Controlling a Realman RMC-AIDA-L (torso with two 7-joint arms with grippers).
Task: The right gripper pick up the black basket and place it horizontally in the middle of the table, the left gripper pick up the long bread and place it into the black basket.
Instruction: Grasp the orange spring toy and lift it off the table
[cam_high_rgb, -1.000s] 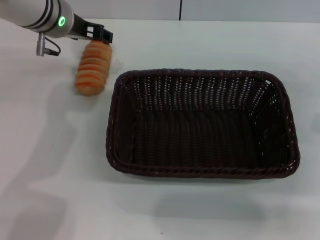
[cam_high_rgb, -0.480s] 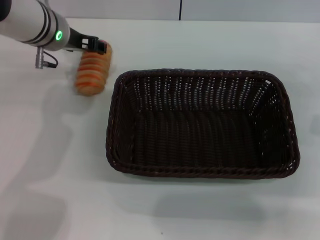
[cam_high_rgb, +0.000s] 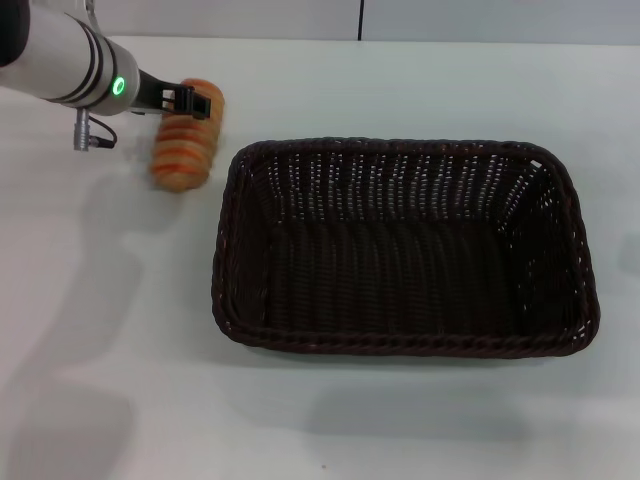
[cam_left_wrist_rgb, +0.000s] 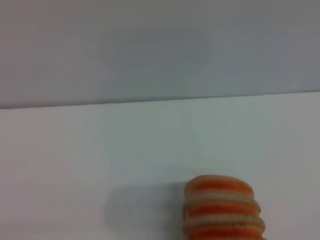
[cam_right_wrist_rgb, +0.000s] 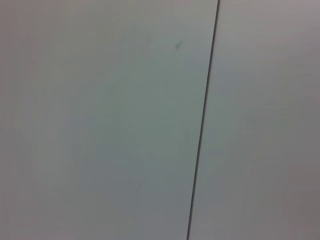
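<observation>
The plain white, smooth table carries everything, and the biggest thing on it is the large rectangular dark brown-black woven wicker basket, lying flat and lengthwise about mid-table, empty. Just beside the basket's far left corner, not touching it, lies the small elongated tan-cream loaf with orange cross stripes, one end pointing away from the robot. It looks light and soft to me, ridged enough not to slip, so I'd take it across its middle with a gentle squeeze rather than by an end. The black left gripper, on its silver-grey arm with a green ring, sits over the loaf's far end, farther from the basket's rim than the loaf's body; I cannot tell whether it is open or closed. The right gripper is nowhere in sight.
</observation>
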